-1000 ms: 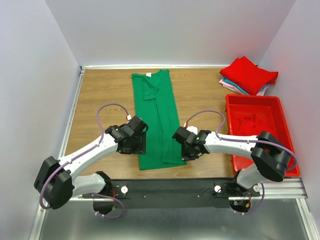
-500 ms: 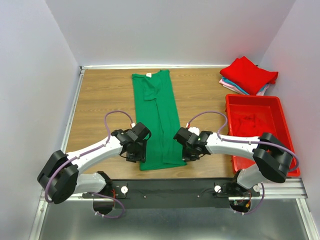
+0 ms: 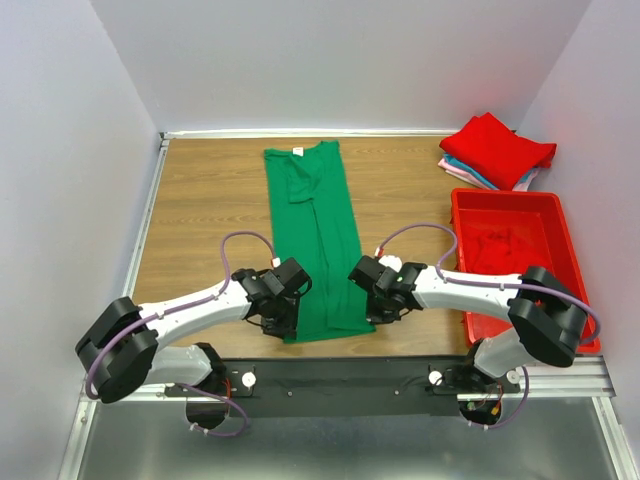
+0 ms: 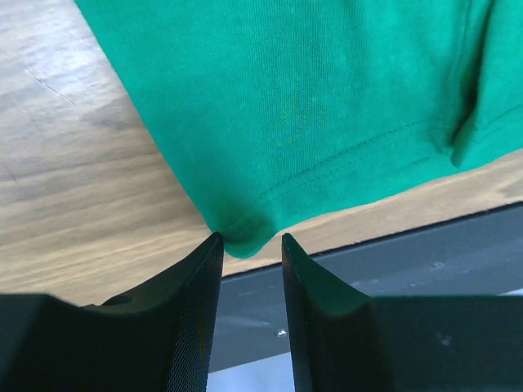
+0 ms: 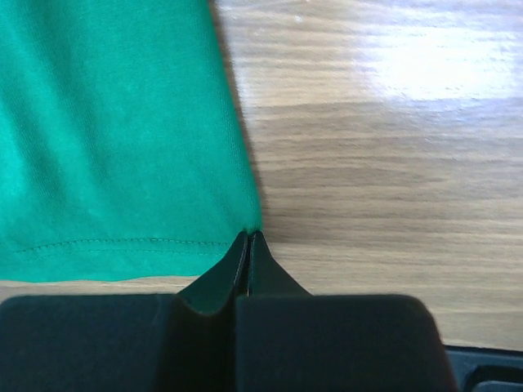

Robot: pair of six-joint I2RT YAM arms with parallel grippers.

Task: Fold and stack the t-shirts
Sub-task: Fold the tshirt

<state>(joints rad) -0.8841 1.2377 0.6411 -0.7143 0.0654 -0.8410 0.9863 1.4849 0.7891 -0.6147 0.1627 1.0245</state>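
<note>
The wooden table [image 3: 200, 200] takes up most of the space. A green shirt [image 3: 318, 230] lies flat down the middle of it, folded into a long narrow strip, with the collar at the far end and the hem at the near edge.

On the right side stands a red bin [image 3: 505, 193]. Just beyond it, in the far right corner, sits a stack of folded shirts [image 3: 497, 148] with a red one on top and pink and light blue edges showing underneath.

Both arms reach in low to the near hem, one at each corner. The left gripper [image 4: 249, 245] is at the near left corner of the green shirt [image 4: 327, 106]. Its fingers [image 4: 192, 302] stand slightly apart, with the tip of the cloth corner sitting right at the mouth of the gap.

The right gripper [image 5: 248, 237] has its fingers [image 5: 214, 290] pressed together at the near right corner of the shirt [image 5: 114, 139]. I can't make out whether any cloth is caught between them.

A small white label [image 3: 297, 150] shows at the collar.
</note>
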